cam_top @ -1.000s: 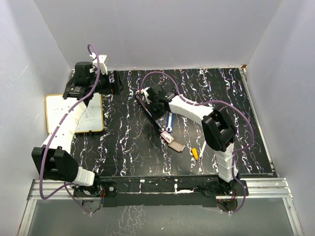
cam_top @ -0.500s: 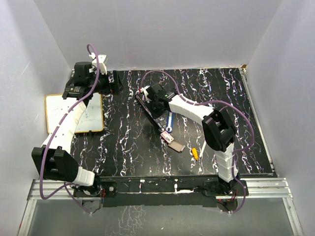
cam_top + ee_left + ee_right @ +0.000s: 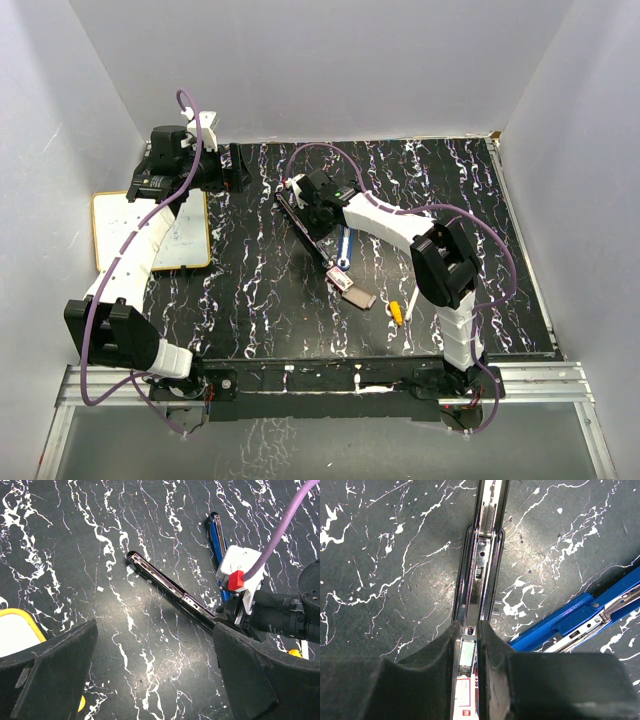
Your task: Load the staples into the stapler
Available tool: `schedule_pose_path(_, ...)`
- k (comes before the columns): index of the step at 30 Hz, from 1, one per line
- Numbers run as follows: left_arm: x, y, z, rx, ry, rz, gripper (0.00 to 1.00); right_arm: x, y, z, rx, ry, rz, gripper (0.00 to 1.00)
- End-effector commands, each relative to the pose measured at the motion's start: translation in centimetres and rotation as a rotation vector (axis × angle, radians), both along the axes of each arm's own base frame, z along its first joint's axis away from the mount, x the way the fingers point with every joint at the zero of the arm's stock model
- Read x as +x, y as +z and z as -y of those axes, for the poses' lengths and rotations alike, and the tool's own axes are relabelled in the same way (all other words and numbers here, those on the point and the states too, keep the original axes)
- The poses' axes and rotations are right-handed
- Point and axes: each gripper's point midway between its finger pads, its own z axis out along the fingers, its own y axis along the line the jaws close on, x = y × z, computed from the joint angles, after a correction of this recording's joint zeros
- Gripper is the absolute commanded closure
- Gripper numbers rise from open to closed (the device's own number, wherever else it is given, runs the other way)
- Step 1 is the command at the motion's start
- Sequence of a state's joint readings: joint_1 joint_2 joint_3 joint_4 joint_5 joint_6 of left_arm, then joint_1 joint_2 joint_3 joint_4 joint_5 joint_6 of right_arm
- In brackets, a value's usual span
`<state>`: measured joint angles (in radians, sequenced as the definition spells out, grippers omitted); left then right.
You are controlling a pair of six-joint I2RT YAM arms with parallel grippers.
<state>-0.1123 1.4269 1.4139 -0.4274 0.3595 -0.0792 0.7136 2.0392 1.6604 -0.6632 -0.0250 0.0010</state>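
- Black stapler (image 3: 482,555), one, lies opened flat on the counter (image 3: 75,555); right hand (image 3: 468,630) pinches a silver strip (image 3: 468,654) at its channel.
- Blue stapler (image 3: 570,622), one, lies just right of that hand.
- Staples box (image 3: 345,282), one, sits in front of that hand, apart.
- Left hand (image 3: 152,650) hangs spread wide.
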Motion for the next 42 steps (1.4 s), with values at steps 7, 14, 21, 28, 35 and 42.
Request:
schedule_pose_path(7,-0.8,3.2,-0.1,-0.018,-0.009,0.075,0.03,1.0,1.1,-0.7,0.020,-0.003,0.039,0.92)
schedule_pose_path(14,-0.9,3.2,-0.1,-0.016,-0.009,0.073,0.03,0.9,0.6,-0.6,0.012,-0.003,0.033,0.92)
schedule_pose_path(21,-0.9,3.1,-0.1,-0.014,-0.010,0.071,0.03,0.7,0.2,-0.5,0.006,0.000,0.024,0.92)
schedule_pose_path(28,-0.8,3.1,-0.2,-0.014,-0.008,0.072,0.03,0.7,0.0,-0.4,0.001,-0.002,0.023,0.92)
schedule_pose_path(35,-0.8,3.1,-0.2,-0.015,-0.008,0.072,0.03,0.5,-0.4,-0.2,-0.008,0.001,0.016,0.92)
schedule_pose_path(42,-0.9,3.1,-0.3,-0.014,-0.006,0.071,0.03,0.3,-0.9,-0.1,-0.014,0.005,0.006,0.92)
